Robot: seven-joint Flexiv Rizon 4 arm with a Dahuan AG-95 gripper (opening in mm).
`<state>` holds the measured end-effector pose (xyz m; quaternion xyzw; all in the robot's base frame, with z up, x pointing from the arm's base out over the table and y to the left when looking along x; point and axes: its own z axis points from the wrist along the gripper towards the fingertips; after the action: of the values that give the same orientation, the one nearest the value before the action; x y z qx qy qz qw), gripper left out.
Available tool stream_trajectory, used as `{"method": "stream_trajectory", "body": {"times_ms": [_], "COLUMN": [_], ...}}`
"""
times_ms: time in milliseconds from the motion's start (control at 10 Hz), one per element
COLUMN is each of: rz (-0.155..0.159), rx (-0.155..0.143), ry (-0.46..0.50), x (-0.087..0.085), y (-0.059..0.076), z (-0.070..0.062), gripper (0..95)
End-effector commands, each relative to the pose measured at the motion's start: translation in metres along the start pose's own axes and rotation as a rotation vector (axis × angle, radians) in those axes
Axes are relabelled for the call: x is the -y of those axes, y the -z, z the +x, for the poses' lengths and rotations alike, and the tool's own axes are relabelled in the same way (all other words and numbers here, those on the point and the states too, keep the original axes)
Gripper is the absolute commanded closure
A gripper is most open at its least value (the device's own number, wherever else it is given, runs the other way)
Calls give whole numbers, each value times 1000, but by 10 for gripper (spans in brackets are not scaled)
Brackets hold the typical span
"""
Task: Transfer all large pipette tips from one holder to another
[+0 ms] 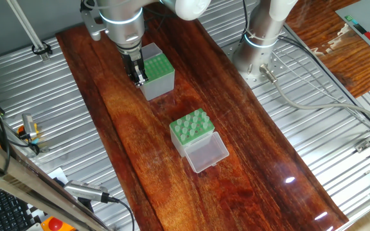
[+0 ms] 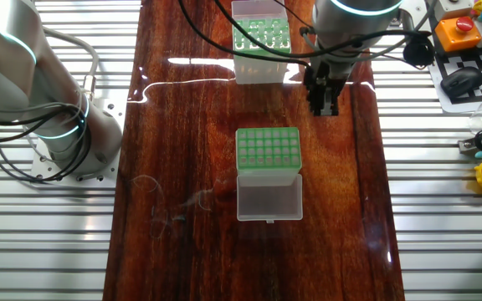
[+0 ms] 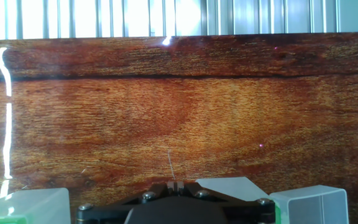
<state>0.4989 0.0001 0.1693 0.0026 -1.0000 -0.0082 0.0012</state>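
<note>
We see the tool [image 1: 139, 78] hanging at the grey box [image 1: 156, 72], fingers pressed together. Whitish tips [image 1: 191, 126] stand upright, wide ends up, in the green rack of the clear-lidded box [image 1: 196, 139] mid-tabletop [image 1: 249, 160].

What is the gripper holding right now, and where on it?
Cannot be told. The gripper hangs beside the grey-sided box with its jaws close together, but no pipette tip is visible between them in any view.
</note>
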Motion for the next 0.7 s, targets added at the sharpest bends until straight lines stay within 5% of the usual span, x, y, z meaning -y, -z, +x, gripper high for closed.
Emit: {"method": "stream_trajectory", "body": {"times_ms": [100,700], "rz": [1,-13], "rx": [1,1], "ry": [61,67], "x": [0,-6], "y": [-1,1], "z": [2,8], "gripper": [950,950]}}
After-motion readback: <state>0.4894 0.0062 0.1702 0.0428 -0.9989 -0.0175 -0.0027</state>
